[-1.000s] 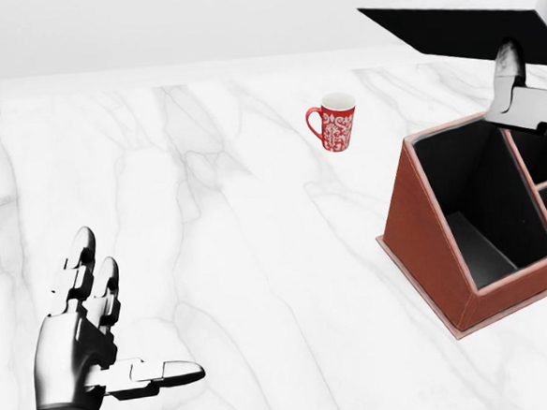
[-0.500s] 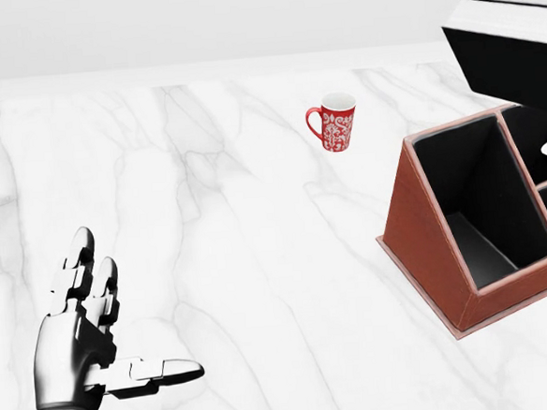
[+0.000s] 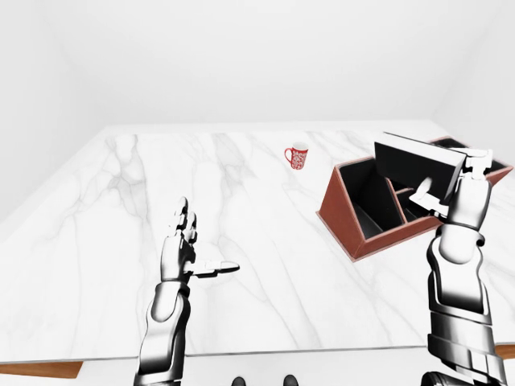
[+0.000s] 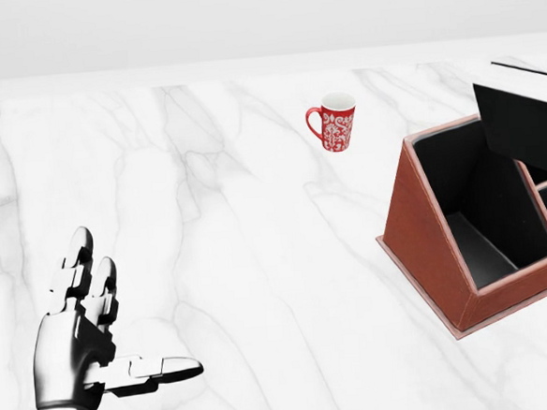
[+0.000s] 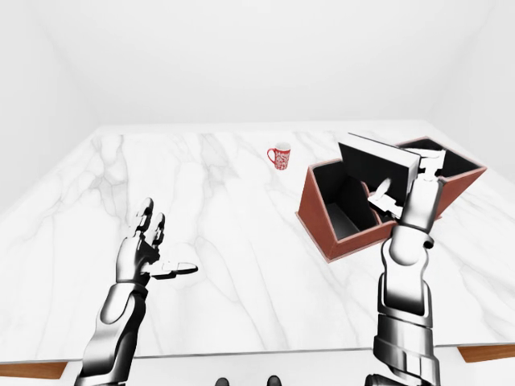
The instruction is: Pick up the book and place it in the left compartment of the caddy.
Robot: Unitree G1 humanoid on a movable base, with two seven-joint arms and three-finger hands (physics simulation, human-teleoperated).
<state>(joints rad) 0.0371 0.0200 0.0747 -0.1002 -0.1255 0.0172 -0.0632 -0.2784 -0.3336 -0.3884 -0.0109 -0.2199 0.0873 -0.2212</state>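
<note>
Right hand (image 5: 410,193), fingers (image 5: 380,191) closed on the black book (image 5: 374,165), holds it tilted above the caddy (image 5: 322,221); left hand (image 5: 145,253) open over the bench (image 5: 241,241).

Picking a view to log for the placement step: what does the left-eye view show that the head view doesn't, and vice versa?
Only the left-eye view: the right hand closed on the black book, both forearms, the whole caddy, the table's edges and the walls.

Only the head view: a closer look into the caddy's left compartment, bare dark floor, and the pattern on the red mug. The right hand is nearly cut off at the right edge.

Both: the book held above the caddy, not yet inside, the open left hand over the marble table, holding nothing.
</note>
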